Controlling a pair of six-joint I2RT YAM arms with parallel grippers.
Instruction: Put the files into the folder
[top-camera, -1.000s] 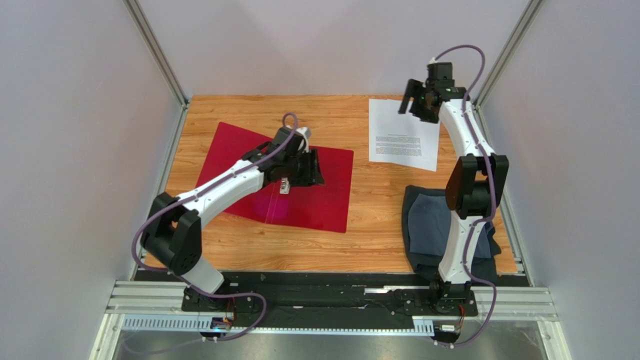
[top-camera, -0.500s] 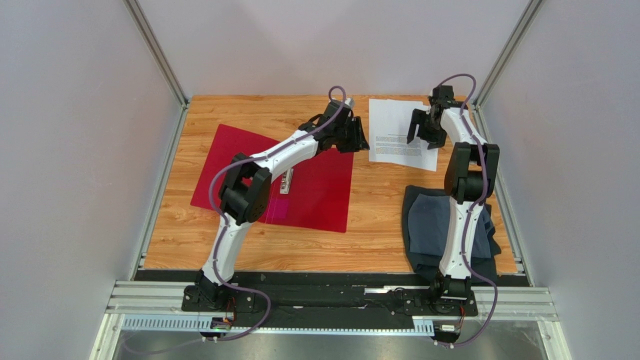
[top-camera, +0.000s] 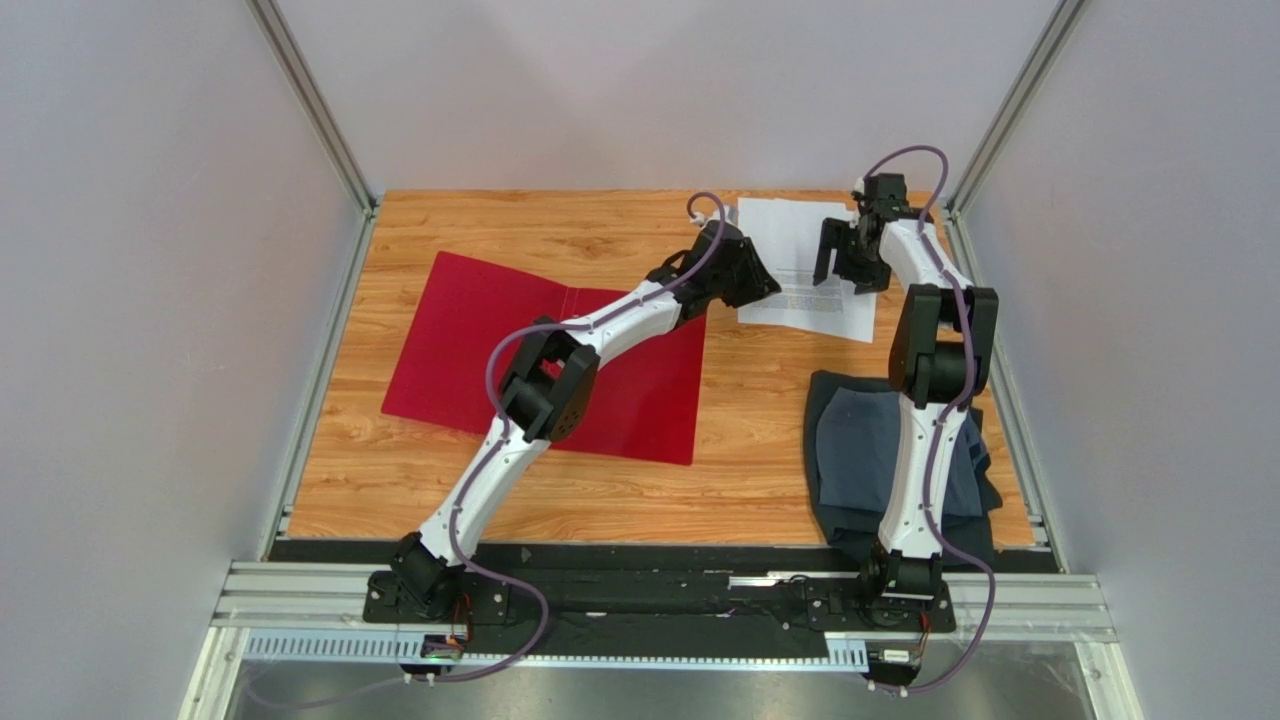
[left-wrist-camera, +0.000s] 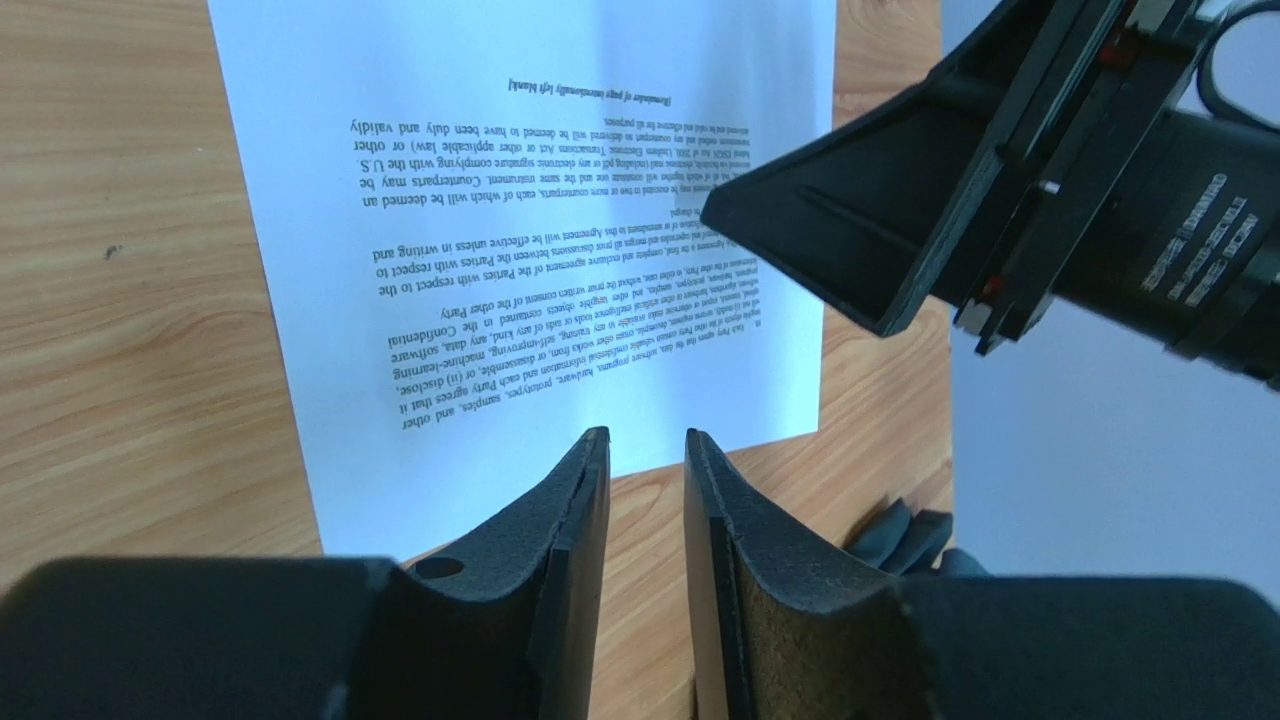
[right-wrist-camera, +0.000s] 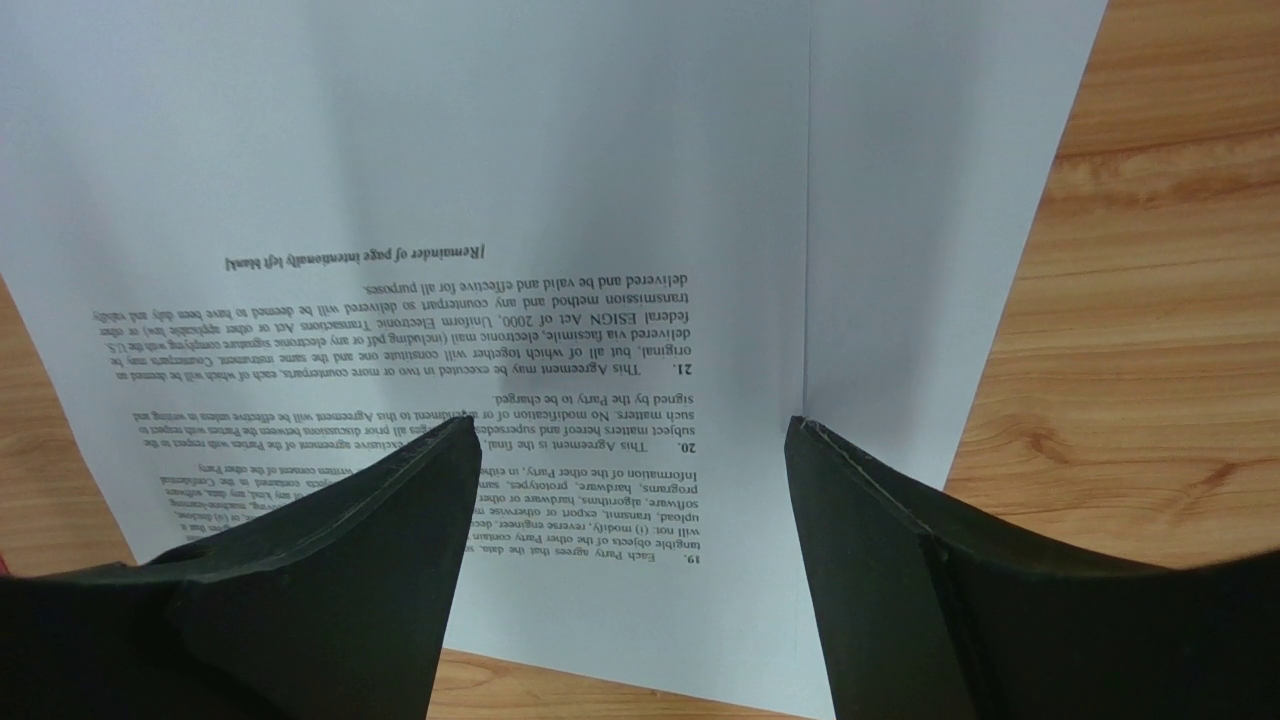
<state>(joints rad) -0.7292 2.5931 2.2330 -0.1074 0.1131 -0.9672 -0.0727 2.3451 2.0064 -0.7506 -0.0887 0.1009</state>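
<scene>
Right of the thin glossy red plastic folder (top-camera: 451, 338): we find the two white paper sheets (top-camera: 804, 311) lying flat on the wood. They are apart from the folder and further from the arm bases.
Folder: it lies opened flat as two smooth red leaves meeting at a centre crease, with the left leaf skewed. The left arm's white links cross above its right leaf.
Sheets: they are thin, matt and rectangular, with blocks of small black print (left-wrist-camera: 526, 225). In the right wrist view (right-wrist-camera: 526, 180) one sheet lies on the other, slightly offset, so a straight edge of the upper sheet runs across the lower.
Left gripper (top-camera: 759, 282): it hovers at the sheets' edge nearest the folder. Its two black fingers with grainy pads (left-wrist-camera: 646, 443) stand only a narrow slit apart with nothing between them. They do not touch the paper.
Right gripper (top-camera: 842, 252): it is over the half of the sheets farther from the folder. Its wedge-shaped black fingers (right-wrist-camera: 631, 428) are spread wide above the print and hold nothing.
Table: an orange-brown wood-grain board (top-camera: 751, 443) lies under the folder and sheets.
Cloth: a dark grey-blue folded cloth (top-camera: 864, 450), soft and rumpled, lies right of the folder, well apart from it. It is partly behind the right arm.
</scene>
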